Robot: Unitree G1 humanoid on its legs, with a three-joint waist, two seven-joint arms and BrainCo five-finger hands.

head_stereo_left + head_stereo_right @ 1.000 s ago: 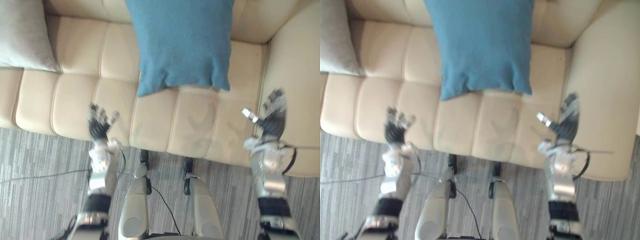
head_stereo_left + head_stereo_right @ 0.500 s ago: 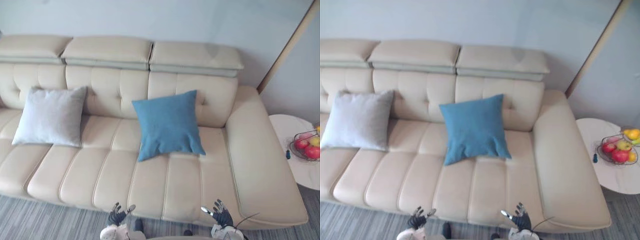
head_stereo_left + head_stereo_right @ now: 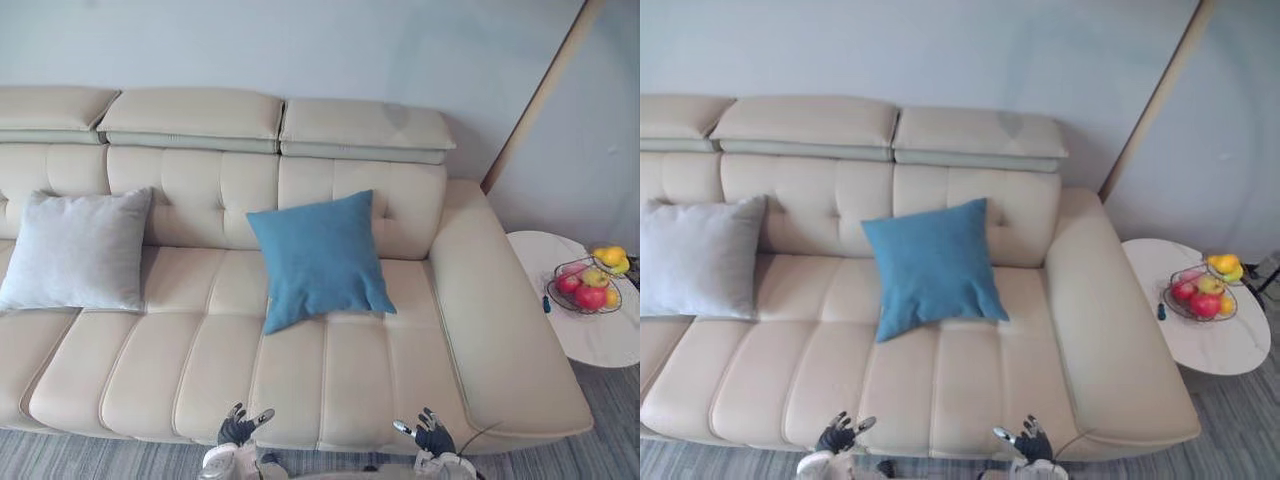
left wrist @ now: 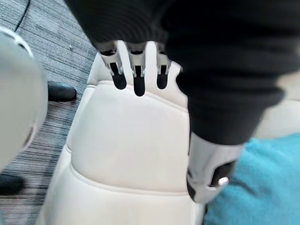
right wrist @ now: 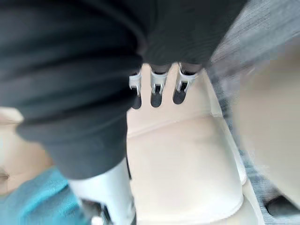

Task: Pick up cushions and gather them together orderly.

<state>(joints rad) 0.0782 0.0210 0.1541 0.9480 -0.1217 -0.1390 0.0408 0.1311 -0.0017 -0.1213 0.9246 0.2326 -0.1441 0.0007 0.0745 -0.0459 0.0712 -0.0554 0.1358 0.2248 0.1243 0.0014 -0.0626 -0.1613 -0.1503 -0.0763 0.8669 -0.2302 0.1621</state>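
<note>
Since half a second ago my head camera has swung a little to the right, so the whole scene sits further left in view. The cushions themselves lie as they did.

On the far left, a square grey cushion point(image 3: 75, 250) of soft woven cloth leans upright against the back of the cream leather sofa point(image 3: 330, 380), whose seat is stitched into long padded channels. Near the sofa's front edge my left robot hand point(image 3: 240, 428) hovers with its fingers spread and relaxed, holding nothing.

At the middle of the seat a square blue cushion point(image 3: 318, 258), also of woven cloth, leans tilted against the backrest. It is well apart from the grey one.

To its right, again at the front edge, my right robot hand point(image 3: 432, 436) is likewise spread open and empty.

Past the sofa's right armrest stands a round pale table point(image 3: 590, 340). It carries a wire basket point(image 3: 553, 292) holding red apples point(image 3: 590, 296) and yellow fruit point(image 3: 611, 256).
</note>
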